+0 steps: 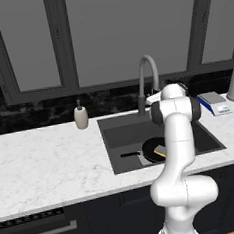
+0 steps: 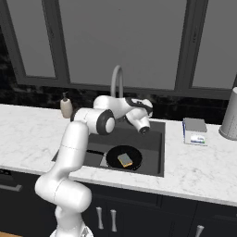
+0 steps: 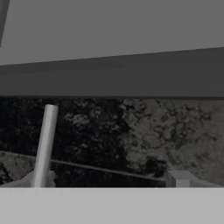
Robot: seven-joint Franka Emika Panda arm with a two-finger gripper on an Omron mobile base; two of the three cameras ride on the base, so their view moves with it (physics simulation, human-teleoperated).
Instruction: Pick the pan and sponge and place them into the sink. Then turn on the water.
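A white marble counter [image 1: 43,165] runs left to right under dark-framed windows and a black marbled backsplash. Set into it is the sink [image 1: 125,136], a dark grey rectangular basin, with its grey arched faucet [image 1: 147,78] rising at the far rim. The white arm reaches up from the near side and bends over the basin, its wrist held up near the faucet. The pan [image 2: 123,157] lies flat on the sink floor toward the near side, its short handle [image 1: 130,154] pointing left. The sponge [image 2: 125,160] sits inside the pan, a small yellow block resting on its black bottom. To the right of the sink, a flat blue-and-white object [image 2: 195,131] lies on the counter, and farther right stands a pale cylinder [image 2: 230,115]. A beige soap bottle [image 1: 81,115] stands just left of the sink's far corner. The gripper [image 2: 144,130] hangs above the basin near the faucet's base; its jaws are apart.
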